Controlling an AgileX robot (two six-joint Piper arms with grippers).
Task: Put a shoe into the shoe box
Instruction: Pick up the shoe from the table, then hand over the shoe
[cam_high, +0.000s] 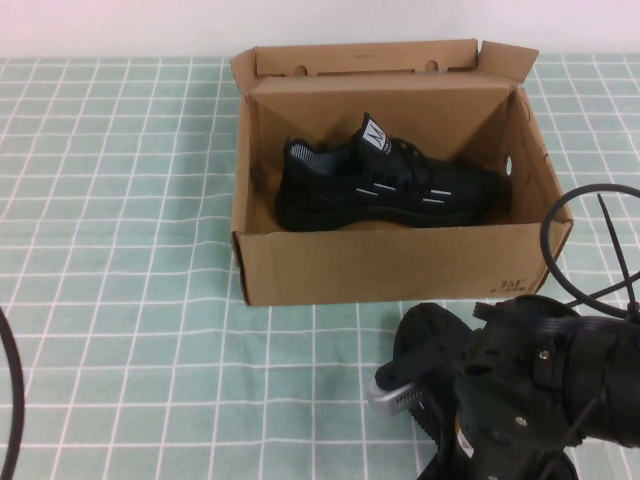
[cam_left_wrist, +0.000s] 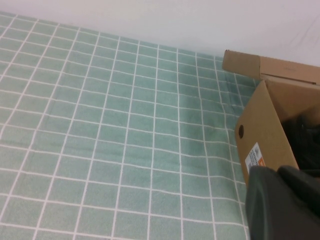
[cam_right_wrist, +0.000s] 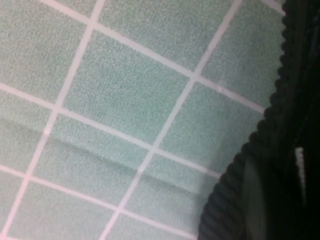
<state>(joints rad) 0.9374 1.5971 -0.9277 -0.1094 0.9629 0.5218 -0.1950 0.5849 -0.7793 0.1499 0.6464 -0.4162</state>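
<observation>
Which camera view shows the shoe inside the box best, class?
The high view: the shoe lies whole in the open shoe box. The left wrist view shows only a dark sliver of it past the box wall. The right wrist view shows none.

**Green checked cloth, one box, two shoes**

We see a table (cam_high: 120, 250) covered in green cloth with white grid lines. Directly on it stand the open shoe box (cam_high: 400, 265) and, nearer the robot, a second black shoe (cam_high: 425, 350).
</observation>
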